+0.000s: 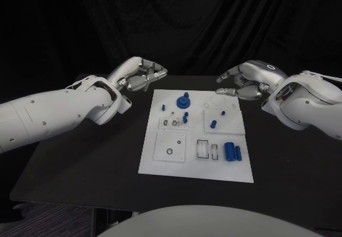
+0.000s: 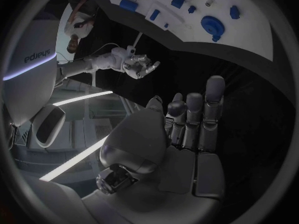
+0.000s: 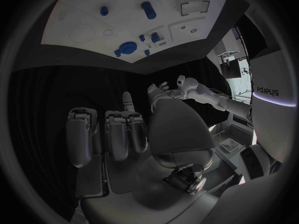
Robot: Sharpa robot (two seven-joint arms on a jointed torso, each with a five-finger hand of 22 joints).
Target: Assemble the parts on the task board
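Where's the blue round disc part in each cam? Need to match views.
Head view: blue disc near the task board's far edge, between the two hands.
Left wrist view: blue disc on the board, beyond the left hand's fingertips.
Right wrist view: blue disc near the board edge, beyond the right hand.
Shared landmark in the head and left wrist views only: the blue cylinder lying at the board's opposite end.

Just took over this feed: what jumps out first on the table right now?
The white task board lies mid-table, dotted with small blue parts, the biggest a round blue disc near its far edge and a blue cylinder towards its near right corner. Both hands hang at the board's far corners, left hand and right hand, fingers curled, holding nothing.
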